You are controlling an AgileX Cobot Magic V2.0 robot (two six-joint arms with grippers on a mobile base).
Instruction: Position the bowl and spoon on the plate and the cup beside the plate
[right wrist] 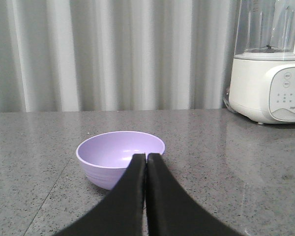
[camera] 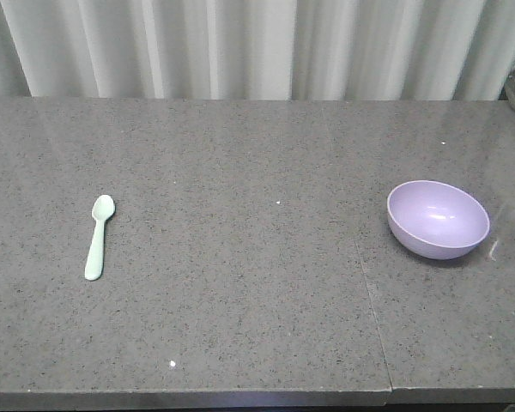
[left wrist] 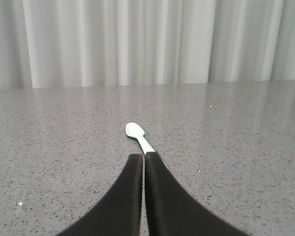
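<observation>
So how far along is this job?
Nothing looks done: the pale mint-green plastic spoon and glossy lavender plastic bowl sit far apart on the grey speckled counter, with no plate or cup in view. Nothing is in hand; the left fingers and right fingers are shut and empty. Every placement is left.

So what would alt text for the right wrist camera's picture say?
A closed black gripper points at an empty lavender bowl standing on a grey speckled counter. A white kitchen appliance stands at the picture's right edge, before a pale pleated curtain.

Kitchen-like setting, grey speckled countertop [camera: 240,309], white blender [right wrist: 270,91], pale curtain [camera: 240,47]
</observation>
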